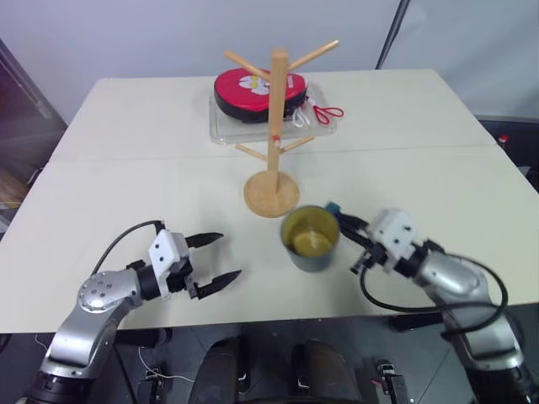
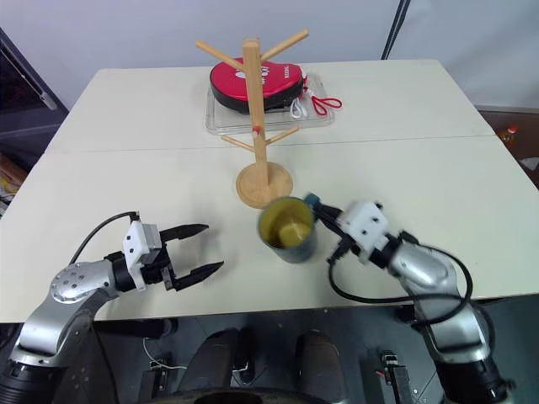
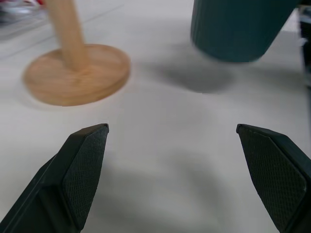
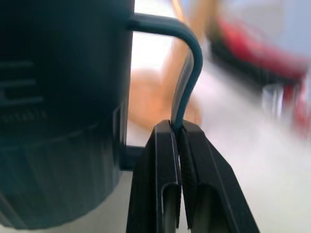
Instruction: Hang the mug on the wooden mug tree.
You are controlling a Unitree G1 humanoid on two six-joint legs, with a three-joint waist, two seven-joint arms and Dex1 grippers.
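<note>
The right gripper [image 4: 179, 133] is clenched on the loop handle of the mug [image 1: 310, 239] — in the right wrist view its two black fingers [image 4: 160, 170] pinch the thin handle between them. The mug is dark teal outside and mustard-yellow inside, its mouth facing up. In the left wrist view its bottom is clear of the table [image 1: 126, 177], with a shadow on the surface under it. It hangs just near of the round base of the wooden mug tree [image 1: 273, 126], slightly to the right of the post, and it does not touch the stand.

The mug tree stands upright at the middle of the table; its slanted pegs carry nothing.

The left gripper [image 1: 216, 257] is released — its fingers stand wide apart and hold nothing. It hovers low over the table, to the left of the mug and apart from it.

Far behind the tree lies a clear tray [image 1: 226, 128] with a red and black case [image 1: 244, 91] on it.
</note>
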